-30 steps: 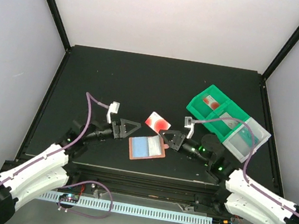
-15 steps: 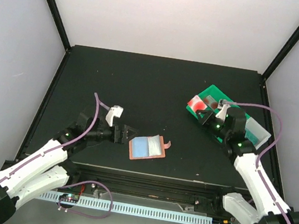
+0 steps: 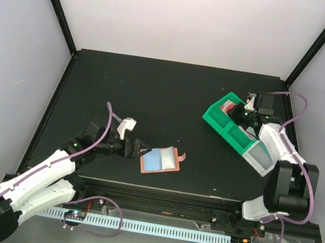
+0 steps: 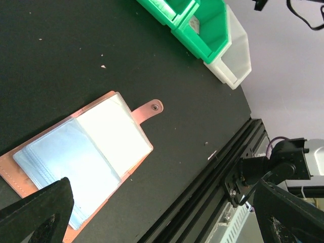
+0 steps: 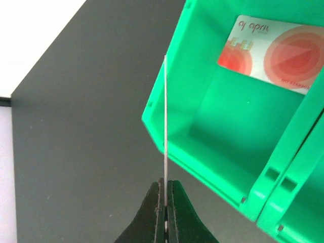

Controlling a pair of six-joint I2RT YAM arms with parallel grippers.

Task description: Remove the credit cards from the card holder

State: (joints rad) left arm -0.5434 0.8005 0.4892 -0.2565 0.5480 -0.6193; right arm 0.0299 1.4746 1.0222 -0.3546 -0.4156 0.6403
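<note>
I have the right claw (image 5: 165,190) pinched tight on a thin plastic credit card (image 5: 165,116). Its own camera sees that card edge-on, standing upright above the front wall of the green plastic compartment bin (image 5: 202,172). That bin sits well apart from the salmon-pink leather-like card holder (image 3: 160,159), to its right and farther back on the black table (image 3: 155,90).

I read the vertical hold as deliberate: the card goes down edge first and clears the rim. A white card with red-orange circles (image 5: 273,53) already lies flat on that compartment's floor, so this looks like the drop spot. From here I would nudge a little further over the opening before letting go, because the card hangs almost on the wall line and could tip outside.

The holder lies open and flat, face up, its clear sleeves showing pale blue cards and its small snap tab (image 4: 152,107) pointing away from my left arm. More cards seem to be left in it, though I cannot count them.

The left claw (image 3: 135,149) is spread wide and empty at the holder's left edge. I cannot tell whether it touches. I take it to be waiting there, ready to steady the holder for the next pull.
</note>
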